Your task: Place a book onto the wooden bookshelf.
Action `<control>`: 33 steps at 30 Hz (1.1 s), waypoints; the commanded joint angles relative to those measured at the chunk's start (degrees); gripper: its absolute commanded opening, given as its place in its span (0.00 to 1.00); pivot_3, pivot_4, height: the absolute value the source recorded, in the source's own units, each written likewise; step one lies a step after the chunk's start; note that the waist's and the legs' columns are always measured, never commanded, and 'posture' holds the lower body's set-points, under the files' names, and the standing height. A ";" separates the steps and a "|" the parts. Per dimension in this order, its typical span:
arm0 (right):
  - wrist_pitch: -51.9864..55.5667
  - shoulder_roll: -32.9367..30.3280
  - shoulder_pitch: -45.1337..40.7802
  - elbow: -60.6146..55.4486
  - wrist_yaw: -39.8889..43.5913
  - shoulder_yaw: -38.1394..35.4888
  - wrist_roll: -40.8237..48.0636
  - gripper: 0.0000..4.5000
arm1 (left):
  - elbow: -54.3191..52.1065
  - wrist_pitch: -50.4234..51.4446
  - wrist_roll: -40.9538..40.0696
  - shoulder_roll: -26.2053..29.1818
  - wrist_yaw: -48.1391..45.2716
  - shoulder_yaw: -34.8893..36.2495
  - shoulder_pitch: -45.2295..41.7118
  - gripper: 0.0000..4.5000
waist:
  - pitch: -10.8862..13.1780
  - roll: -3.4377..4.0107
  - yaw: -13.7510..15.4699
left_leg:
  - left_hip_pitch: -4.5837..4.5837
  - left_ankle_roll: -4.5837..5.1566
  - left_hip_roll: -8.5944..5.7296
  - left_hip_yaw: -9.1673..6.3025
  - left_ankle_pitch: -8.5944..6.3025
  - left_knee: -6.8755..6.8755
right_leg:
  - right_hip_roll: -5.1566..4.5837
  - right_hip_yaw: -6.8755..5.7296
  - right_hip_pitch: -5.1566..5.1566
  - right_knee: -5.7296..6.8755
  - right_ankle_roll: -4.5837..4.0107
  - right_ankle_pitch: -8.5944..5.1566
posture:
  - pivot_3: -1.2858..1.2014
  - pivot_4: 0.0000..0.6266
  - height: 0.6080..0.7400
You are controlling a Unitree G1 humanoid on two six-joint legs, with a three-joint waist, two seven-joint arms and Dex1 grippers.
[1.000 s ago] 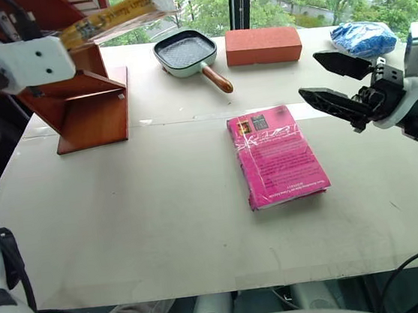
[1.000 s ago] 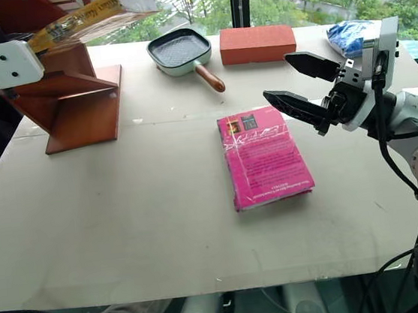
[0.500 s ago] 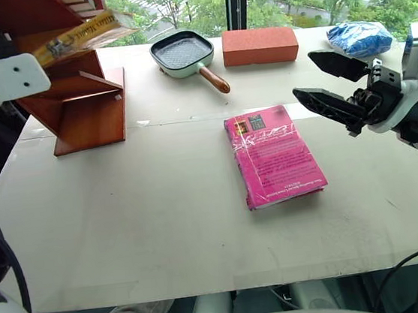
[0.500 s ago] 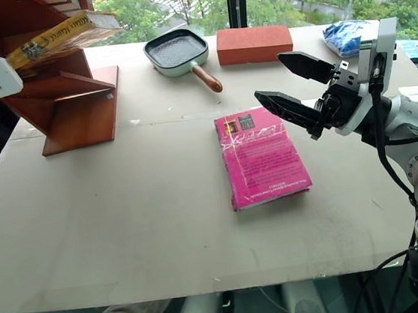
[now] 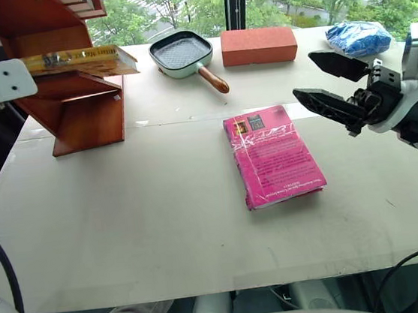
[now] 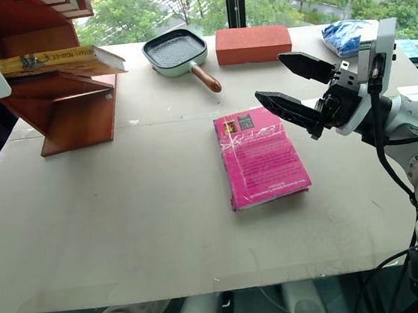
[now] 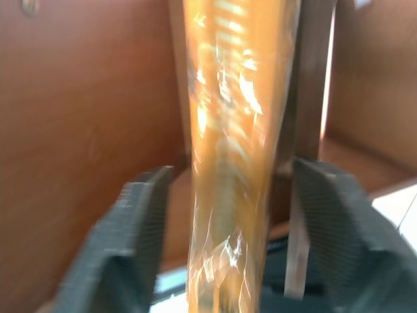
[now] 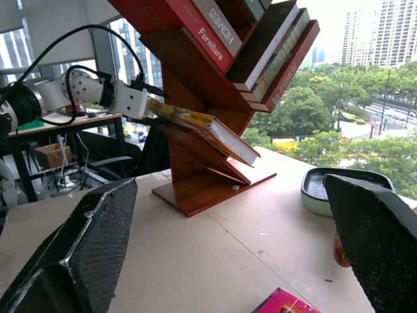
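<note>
Where legible, "Furniture" on a shelved book's spine [image 8: 215,43].

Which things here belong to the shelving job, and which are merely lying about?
Belong to the job:
- yellow-orange glossy paperback, lying on a shelf board
- reddish-brown wooden bookshelf
- left gripper, open around the paperback

Lying about:
- magenta-pink paperback
- red brick
- pale green square pan
- blue crumpled bag

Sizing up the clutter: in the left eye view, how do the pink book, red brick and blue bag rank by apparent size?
1. Pink book, though it lies nearest the camera.
2. Red brick.
3. Blue bag, slightly smaller.
</note>
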 commanded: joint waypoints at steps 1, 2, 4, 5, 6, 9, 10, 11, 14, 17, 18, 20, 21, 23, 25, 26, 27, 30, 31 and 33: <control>-1.17 -0.60 -0.41 -0.48 0.47 -1.46 -0.31 1.00 | -2.14 1.86 -0.25 3.19 -0.91 1.01 -0.56 0.99 | 0.00 -0.01 0.02 | 0.00 0.00 0.00 0.00 0.00 0.00 | 0.00 0.00 0.00 0.00 0.00 0.00 | 0.52 0.24 1.00; -1.19 -0.59 -0.51 -0.30 0.60 -1.43 -0.44 1.00 | -2.87 2.46 -0.23 3.74 -1.65 1.09 -0.28 0.99 | 0.00 -0.02 0.01 | 0.00 0.00 0.00 0.01 0.00 0.00 | 0.00 0.00 0.00 0.00 0.00 0.00 | 0.52 0.24 1.00; -1.19 -0.47 -0.74 0.04 0.82 -1.27 -0.66 1.00 | -5.27 4.22 -1.62 4.94 -4.61 2.18 0.52 0.99 | 0.00 -0.02 0.00 | 0.00 0.00 0.00 0.01 0.00 0.00 | 0.00 0.01 0.00 0.00 0.00 0.00 | 0.52 0.24 1.00; -1.16 -0.39 -0.84 0.15 0.95 -1.14 -0.74 1.00 | -6.78 5.41 -2.42 5.65 -6.39 2.81 1.09 0.99 | 0.00 -0.03 -0.01 | 0.00 0.00 0.00 0.02 0.00 0.00 | -0.01 0.01 0.00 0.00 0.00 0.00 | 0.52 0.24 1.00; -1.11 -0.35 -0.87 0.22 1.10 -1.09 -0.78 1.00 | -8.34 6.45 -3.19 6.36 -8.01 3.39 1.82 0.99 | 0.00 -0.02 -0.01 | 0.00 0.00 0.01 0.01 0.00 0.00 | 0.00 0.01 0.00 0.00 0.00 0.00 | 0.52 0.24 1.00; -1.19 -0.02 -1.21 0.69 1.64 -0.49 -1.26 1.00 | -17.03 12.21 -7.76 9.34 -14.62 7.41 5.66 0.99 | 0.02 -0.05 -0.09 | 0.00 0.00 0.05 0.02 0.00 0.00 | 0.00 0.02 -0.01 0.00 -0.01 0.00 | 0.52 0.24 1.00; -1.20 0.03 -1.23 0.76 1.78 -0.47 -1.33 1.00 | -19.87 13.88 -9.73 9.83 -16.55 8.89 7.10 0.99 | 0.02 -0.05 -0.11 | 0.00 0.00 0.06 0.03 0.00 0.00 | 0.00 0.04 -0.01 0.01 -0.01 -0.01 | 0.52 0.24 1.00; -1.13 0.12 -1.38 0.78 1.88 -0.27 -1.38 1.00 | -23.44 16.44 -12.57 9.70 -18.98 10.82 8.07 0.99 | 0.02 -0.05 -0.10 | 0.00 0.00 0.07 0.03 0.00 0.00 | -0.01 0.05 -0.01 0.02 -0.01 -0.01 | 0.52 0.24 1.00; -0.76 0.09 -1.63 0.29 1.97 0.00 -1.17 1.00 | -33.16 25.83 -20.19 9.41 -25.74 16.14 11.45 0.99 | 0.01 -0.05 0.20 | 0.00 0.00 0.09 0.00 0.00 0.03 | -0.01 0.01 -0.01 0.04 -0.02 -0.01 | 0.52 0.24 1.00; -0.06 -0.56 -1.85 0.01 1.77 -0.89 -0.05 1.00 | -45.53 41.07 -31.72 7.68 -36.56 19.93 10.00 0.99 | 0.02 -0.09 0.13 | 0.00 0.00 0.09 0.00 0.00 0.07 | -0.01 0.02 0.00 0.06 -0.02 -0.01 | 0.52 0.24 1.00; -0.06 -0.67 -1.79 0.13 1.89 -1.01 -0.02 1.00 | -47.95 44.36 -34.45 6.81 -38.17 20.66 9.76 0.99 | 0.02 -0.09 0.12 | -0.01 0.00 0.09 0.00 0.00 0.08 | 0.00 0.02 0.00 0.07 -0.02 -0.01 | 0.52 0.24 1.00; -0.46 -0.58 -1.61 0.47 2.23 -0.59 -0.70 1.00 | -53.48 53.14 -41.17 3.81 -40.36 22.34 10.94 0.99 | 0.02 -0.07 0.07 | 0.00 0.00 0.08 0.01 0.00 0.08 | 0.00 0.04 0.00 0.07 -0.02 -0.02 | 0.52 0.24 1.00; -0.62 -0.50 -1.58 0.46 2.24 -0.30 -1.04 1.00 | -56.15 57.11 -44.30 1.90 -40.59 23.23 11.74 0.94 | 0.01 -0.06 0.08 | 0.02 0.00 0.08 0.01 0.00 0.08 | 0.01 0.05 0.00 0.10 -0.02 -0.02 | 0.52 0.24 1.00; -0.61 -0.41 -1.56 -0.01 1.93 -0.04 -1.26 1.00 | -61.35 64.60 -50.35 -2.89 -39.31 24.82 13.12 0.82 | 0.01 -0.03 -0.01 | 0.08 0.00 0.08 -0.01 0.00 0.09 | 0.03 0.06 0.00 0.19 -0.02 -0.02 | 0.52 0.24 1.00; -0.27 -0.87 -1.53 -0.72 1.31 -0.65 -1.06 1.00 | -68.03 71.29 -57.32 -9.98 -36.63 25.64 15.86 0.66 | -0.02 0.02 -0.04 | 0.11 0.00 0.11 -0.04 0.01 0.14 | 0.08 0.08 0.01 0.28 -0.02 -0.02 | 0.52 0.24 1.00; -0.12 -1.17 -1.47 -0.92 1.07 -1.06 -0.90 1.00 | -70.74 73.99 -59.61 -12.83 -35.10 25.77 17.00 0.57 | -0.03 0.03 0.05 | 0.10 0.00 0.13 -0.04 0.01 0.19 | 0.12 0.09 0.01 0.24 -0.02 -0.02 | 0.52 0.24 1.00; -0.07 -1.45 -1.34 -1.04 0.89 -1.42 -0.83 1.00 | -72.73 75.68 -60.61 -14.85 -33.57 25.76 17.93 0.47 | -0.01 0.01 0.05 | 0.06 0.00 0.14 -0.10 0.01 0.32 | 0.10 0.03 0.07 0.30 -0.02 -0.02 | 0.52 0.24 1.00; -0.09 -2.35 -0.68 -1.59 0.46 -2.52 -0.66 1.00 | -75.65 73.75 -58.42 -24.48 -24.86 22.85 22.98 0.19 | 0.02 -0.04 -0.06 | 0.04 0.00 0.15 -0.17 0.00 0.41 | 0.10 0.15 0.06 0.28 -0.02 -0.01 | 0.52 0.24 1.00; -0.33 -2.43 -0.56 -1.88 0.24 -2.76 -0.68 1.00 | -74.98 70.95 -56.05 -28.59 -20.23 21.78 25.16 0.10 | 0.02 -0.05 -0.18 | 0.03 0.00 0.14 -0.17 0.00 0.42 | 0.11 0.18 0.06 0.28 -0.02 -0.01 | 0.52 0.24 1.00; -0.75 -2.44 -0.42 -2.49 -0.46 -3.03 -0.73 1.00 | -72.05 62.52 -50.51 -36.36 -11.38 19.28 29.52 0.02 | -0.19 0.33 0.15 | 0.13 0.00 0.11 -0.17 0.00 0.42 | 0.08 0.27 0.13 0.24 -0.02 0.00 | 0.52 0.24 1.00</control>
